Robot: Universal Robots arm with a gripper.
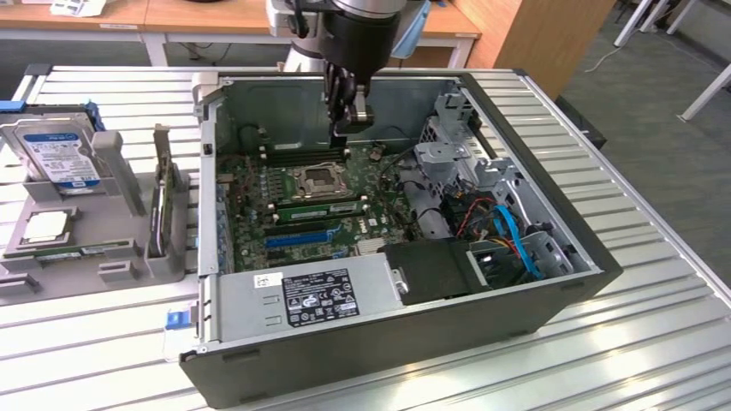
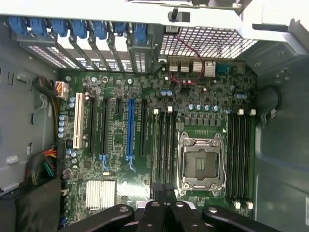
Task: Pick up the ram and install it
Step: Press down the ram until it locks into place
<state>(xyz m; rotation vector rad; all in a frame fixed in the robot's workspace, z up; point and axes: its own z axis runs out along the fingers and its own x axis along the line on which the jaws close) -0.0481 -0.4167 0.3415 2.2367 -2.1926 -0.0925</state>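
Exterior view, left to right: the thin green ram stick (image 1: 71, 252) lies in the grey tray (image 1: 126, 265) at lower left; our black gripper (image 1: 349, 120), fingers clenched on nothing, hovers over the open grey computer case (image 1: 549, 282). We judge alignment with the stick essential.

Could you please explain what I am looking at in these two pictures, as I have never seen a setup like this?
This is a robot arm working over an open computer case that lies on a slatted metal table. The exterior view is taken from a camera off the arm; the other comes from a camera on the arm's wrist, looking straight down into the case. The arm ends in a claw, which is shut and hangs just above the green main board, near the square processor socket and the long black memory slots. It holds nothing. On the exterior view's left, a grey holder carries spare parts, among them a hard drive and a thin green memory stick lying flat.
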